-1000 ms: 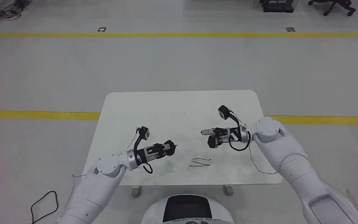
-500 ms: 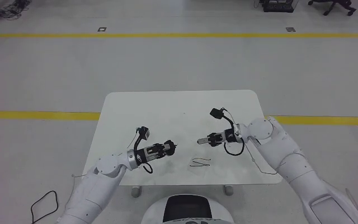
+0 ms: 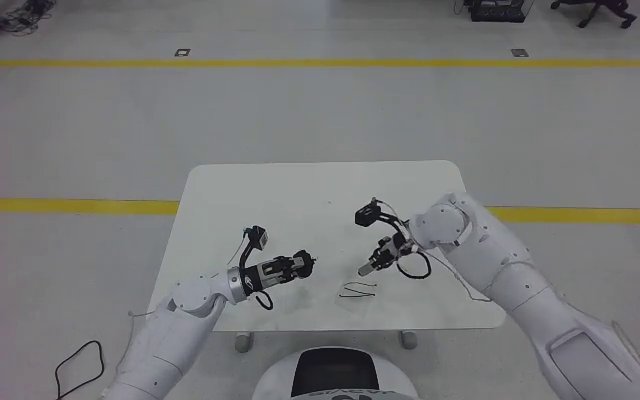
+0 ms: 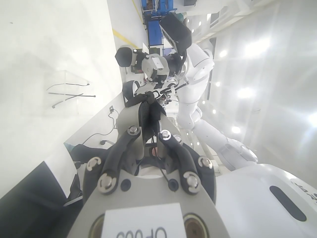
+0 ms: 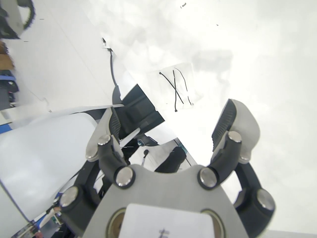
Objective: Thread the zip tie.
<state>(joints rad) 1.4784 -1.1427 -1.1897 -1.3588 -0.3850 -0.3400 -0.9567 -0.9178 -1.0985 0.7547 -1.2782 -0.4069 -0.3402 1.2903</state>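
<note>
The right claw (image 5: 171,111) hung wide open and empty, tipped down toward the surface (image 3: 300,190). The zip ties (image 3: 358,289), a few thin black strips crossing one another, lay flat just on the robot's side of its tips. Their long axes ran roughly along the near edge, and the open jaws stood to either side of that line. The left claw (image 3: 308,263) was closed, with another thin black zip tie in its grip, farther off to the ties' left. The right arm therefore looked better placed to pick
</note>
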